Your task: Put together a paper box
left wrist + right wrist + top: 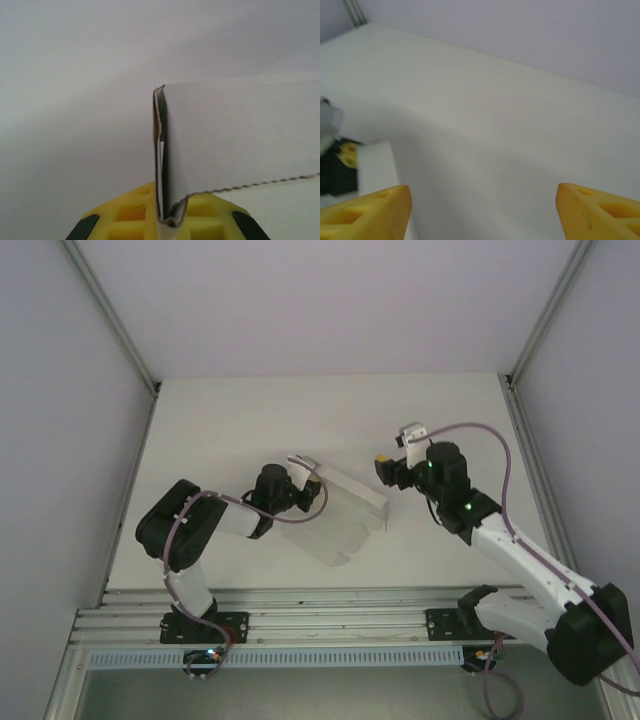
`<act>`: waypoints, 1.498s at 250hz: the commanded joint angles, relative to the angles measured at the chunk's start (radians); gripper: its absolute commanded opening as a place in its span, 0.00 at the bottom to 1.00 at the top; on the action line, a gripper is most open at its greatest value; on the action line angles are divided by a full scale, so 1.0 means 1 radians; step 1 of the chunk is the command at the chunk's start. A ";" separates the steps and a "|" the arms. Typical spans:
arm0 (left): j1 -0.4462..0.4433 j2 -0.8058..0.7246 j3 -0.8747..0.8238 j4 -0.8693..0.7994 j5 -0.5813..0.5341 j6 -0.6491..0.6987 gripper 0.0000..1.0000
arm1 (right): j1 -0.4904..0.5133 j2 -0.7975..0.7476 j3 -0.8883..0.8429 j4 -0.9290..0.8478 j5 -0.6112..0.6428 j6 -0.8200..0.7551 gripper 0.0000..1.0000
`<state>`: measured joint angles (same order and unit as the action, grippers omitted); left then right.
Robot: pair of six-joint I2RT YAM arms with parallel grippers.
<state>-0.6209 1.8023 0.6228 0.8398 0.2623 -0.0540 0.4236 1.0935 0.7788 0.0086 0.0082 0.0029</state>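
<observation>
The paper box (345, 510) is white cardboard, partly folded, in the middle of the table. My left gripper (312, 483) is shut on its upper left edge. In the left wrist view the folded cardboard edge (220, 150) is pinched between the yellow fingers (127, 215), and the sheet spreads to the right. My right gripper (385, 468) hangs open just right of the box, apart from it. In the right wrist view its yellow fingertips (367, 212) stand wide with only bare table between them, and a corner of the box (377, 162) sits at the left edge.
The white table (250, 430) is walled by pale panels with metal posts at the back corners (155, 388). A rail (330, 600) runs along the near edge by the arm bases. A purple cable (505, 470) loops over the right arm.
</observation>
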 commanded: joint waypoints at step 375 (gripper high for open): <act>-0.043 0.205 0.186 0.042 -0.207 -0.101 0.00 | -0.001 0.743 0.350 -0.234 -0.519 0.331 0.34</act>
<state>-0.6426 1.9945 0.7422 0.9710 0.1833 -0.0875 0.4080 1.7950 1.1637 -0.1253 -0.5064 0.3038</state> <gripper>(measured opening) 0.084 0.340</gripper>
